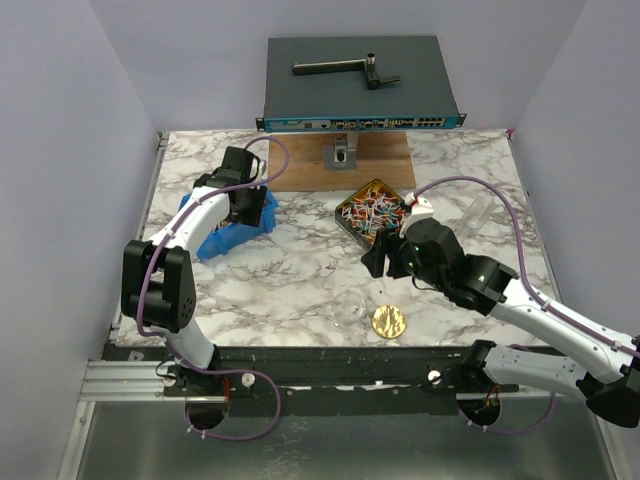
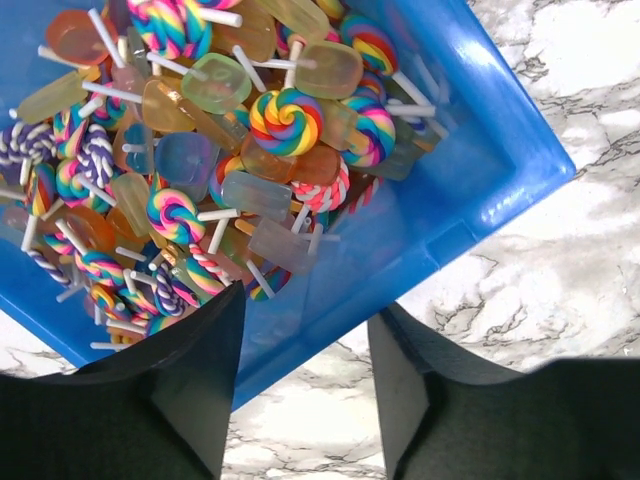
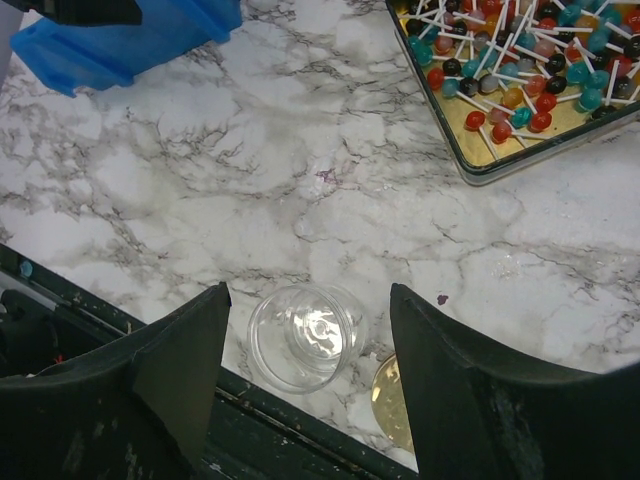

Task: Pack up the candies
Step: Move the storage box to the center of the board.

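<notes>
Marble table [image 2: 560, 330]; left gripper [image 2: 307, 305] parted, empty.

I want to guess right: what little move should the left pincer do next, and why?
Probably close the left pincer on the blue bin's rim and turn the bin straight: its jaws are open and empty above the bin's edge, and the bin sits askew.

**What I can't make out from here**

I'm using the clear jar [image 3: 305, 335] as my mark. Just right of it, the gold lid [image 3: 388, 400] shows only a sliver, the rest behind a finger [image 3: 480, 390] of the right gripper [image 3: 310, 292]. Up and right of the jar, the tray [image 3: 520, 160] runs off the picture's top and right edges. Far up-left, the blue bin [image 3: 130, 45] is cut by the top edge. From overhead, the left arm [image 1: 232, 190] covers the bin's contents, and the candies [image 1: 372, 210] are too small to separate.
</notes>
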`<state>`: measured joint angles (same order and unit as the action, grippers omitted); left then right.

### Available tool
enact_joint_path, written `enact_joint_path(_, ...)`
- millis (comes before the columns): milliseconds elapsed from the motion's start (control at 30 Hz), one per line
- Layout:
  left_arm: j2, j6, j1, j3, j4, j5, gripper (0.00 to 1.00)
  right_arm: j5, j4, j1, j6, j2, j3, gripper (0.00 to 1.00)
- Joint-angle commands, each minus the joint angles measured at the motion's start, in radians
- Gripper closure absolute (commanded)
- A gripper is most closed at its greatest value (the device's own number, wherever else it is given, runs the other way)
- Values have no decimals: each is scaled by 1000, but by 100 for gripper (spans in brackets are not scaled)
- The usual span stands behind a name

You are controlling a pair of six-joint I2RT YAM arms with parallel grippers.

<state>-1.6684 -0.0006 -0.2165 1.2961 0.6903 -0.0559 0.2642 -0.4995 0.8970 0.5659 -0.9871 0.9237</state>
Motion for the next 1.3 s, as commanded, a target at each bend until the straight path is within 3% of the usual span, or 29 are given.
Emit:
enact_joint_path(0,-2,-44,6,12,66,-10,51,-5,-10,5,-9,5,-28,31)
enact_joint_path(233,25,-107,0,9,113,52,63,-13,7,6,-6,-7,-40,31)
enact_joint_path(467,42,-177,-5,-13,116,221,78,-12,14,5,2,-16,-59,31)
enact_joint_path(733,56,-299,-10,-52,74,330,85,-3,5,6,6,-6,-68,31)
enact_joint_path(1000,118,-482,-23,-172,-105,440,100,20,-18,5,3,-3,-71,31)
enact_joint_path(1267,166,-716,-58,-291,-313,453,100,49,-51,5,2,21,-68,31)
